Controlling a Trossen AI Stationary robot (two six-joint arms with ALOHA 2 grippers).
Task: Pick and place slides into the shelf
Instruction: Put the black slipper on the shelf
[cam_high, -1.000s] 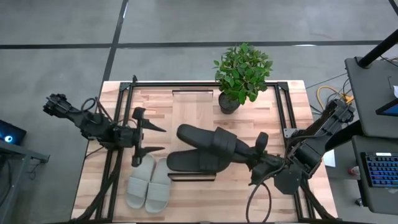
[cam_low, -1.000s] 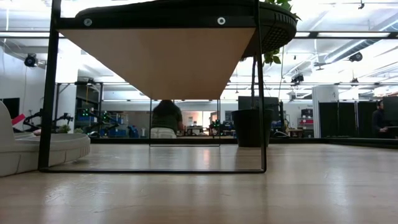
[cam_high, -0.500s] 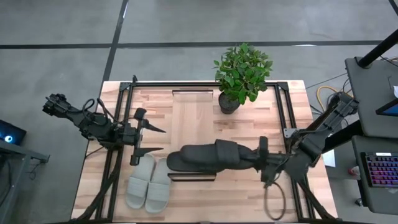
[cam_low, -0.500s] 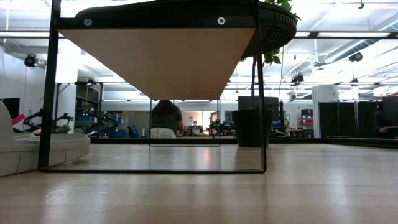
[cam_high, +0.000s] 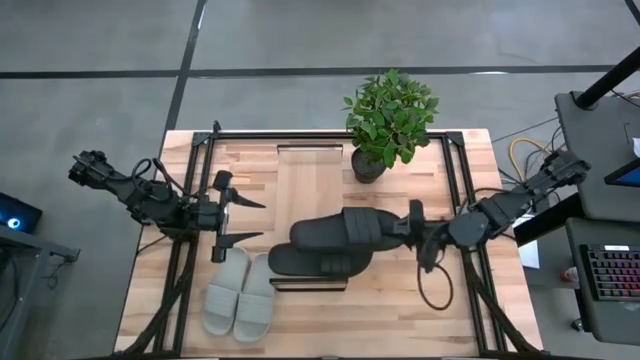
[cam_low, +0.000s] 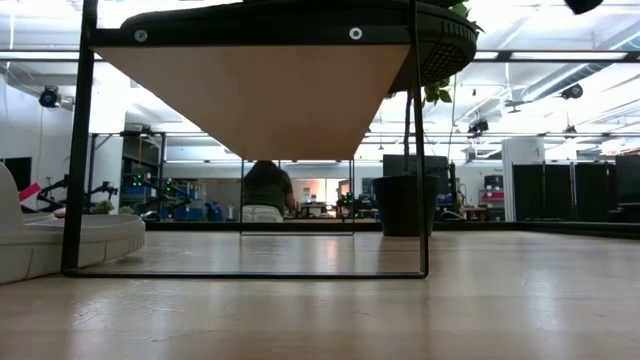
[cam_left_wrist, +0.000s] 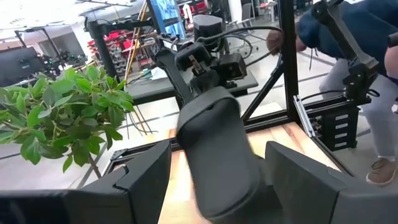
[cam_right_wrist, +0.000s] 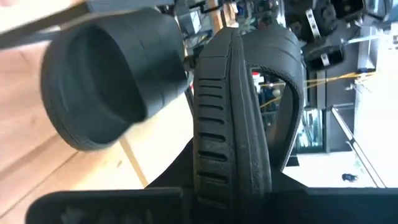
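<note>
My right gripper (cam_high: 413, 228) is shut on a black slide (cam_high: 345, 228) and holds it lengthwise from left to right above the middle of the table. Just nearer lies a second black slide (cam_high: 318, 262), on the shelf's (cam_high: 310, 180) pale plank. In the low view a dark slide (cam_low: 300, 12) sits on the shelf's plank top (cam_low: 250, 100). The pale grey pair (cam_high: 238, 295) lies soles down on the table at the near left. My left gripper (cam_high: 262, 222) hangs open left of the held slide, pointing level at it. My right gripper pinches the black slide between its two fingers at the end nearest the strap (cam_right_wrist: 231, 177). It comes level from the table's right, in line with the slide's length. The slide sticks out toward the left, strap (cam_high: 365, 225) up. I cannot tell whether it touches the slide below.
A potted plant (cam_high: 388, 115) stands at the far edge, right of the shelf. Dark metal frame rails (cam_high: 455, 200) run along both sides of the table. People move in the room beyond (cam_left_wrist: 348, 37). Bare wood lies at the near right (cam_high: 400, 320).
My right gripper has gone toward the far edge and rolled its wrist, while its arm has drawn back toward the right edge. The held slide has swung from a slant to lie left to right and now sits a little farther back than the other black slide.
</note>
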